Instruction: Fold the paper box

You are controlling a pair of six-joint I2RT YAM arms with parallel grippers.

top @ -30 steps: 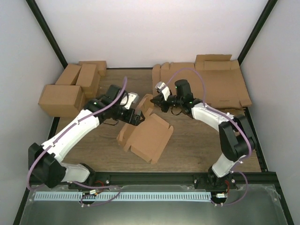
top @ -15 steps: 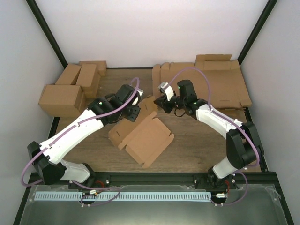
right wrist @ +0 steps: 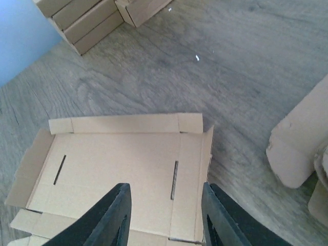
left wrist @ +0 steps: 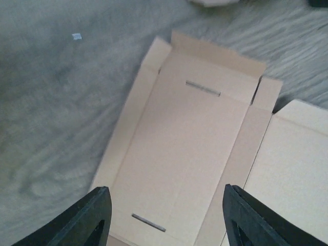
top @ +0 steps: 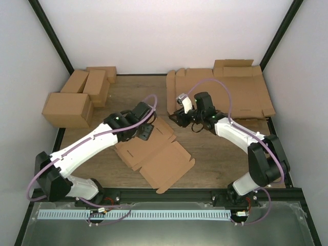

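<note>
The paper box (top: pixel 154 154) is a flat brown die-cut sheet with flaps, lying open on the wooden table near the middle front. My left gripper (top: pixel 145 132) is open and empty, hovering well above the sheet's far left panel (left wrist: pixel 184 154), which has two slots. My right gripper (top: pixel 177 119) is open and empty, above the sheet's far corner; its wrist view shows the slotted panel (right wrist: pixel 123 169) and short flaps below the fingers.
Several finished brown boxes (top: pixel 77 97) stand at the back left. A pile of flat brown sheets (top: pixel 230 92) lies at the back right. A black frame rail (top: pixel 169 195) runs along the table's front edge.
The sheet, held tilted up a second ago, now lies flat on the table. My left gripper has partly closed and moved back over it. My right gripper has shifted slightly forward.
</note>
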